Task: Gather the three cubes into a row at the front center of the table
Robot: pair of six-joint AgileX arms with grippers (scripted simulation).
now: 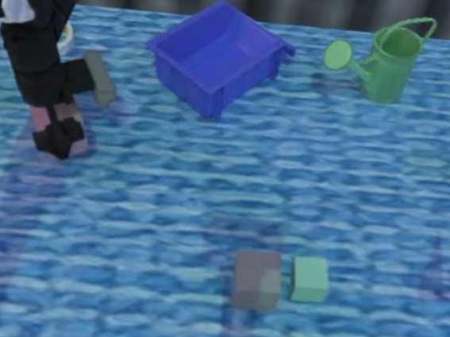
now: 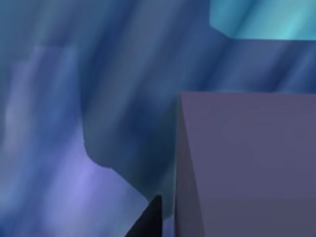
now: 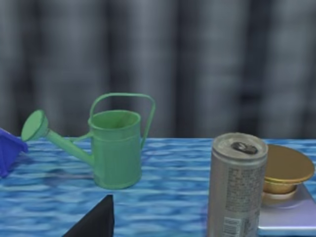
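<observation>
The pale pink cube [image 1: 84,148] sits at the table's far left, mostly under my left gripper [image 1: 57,138]. In the left wrist view the pink cube [image 2: 247,168] fills the near side, and one dark fingertip [image 2: 148,222] lies close along its side; the gripper is not shut on it. The grey cube [image 1: 256,281] and the mint-green cube [image 1: 310,279] stand side by side, nearly touching, at the front centre of the blue rippled table [image 1: 165,210]. My right arm is out of the top view; only one fingertip [image 3: 101,217] shows in the right wrist view, with nothing by it.
A big blue bin [image 1: 216,56] stands at the back centre and a green watering can [image 1: 391,61] at the back right. In the right wrist view a metal drink can [image 3: 237,185] and a gold bell [image 3: 286,173] on a pad stand close by.
</observation>
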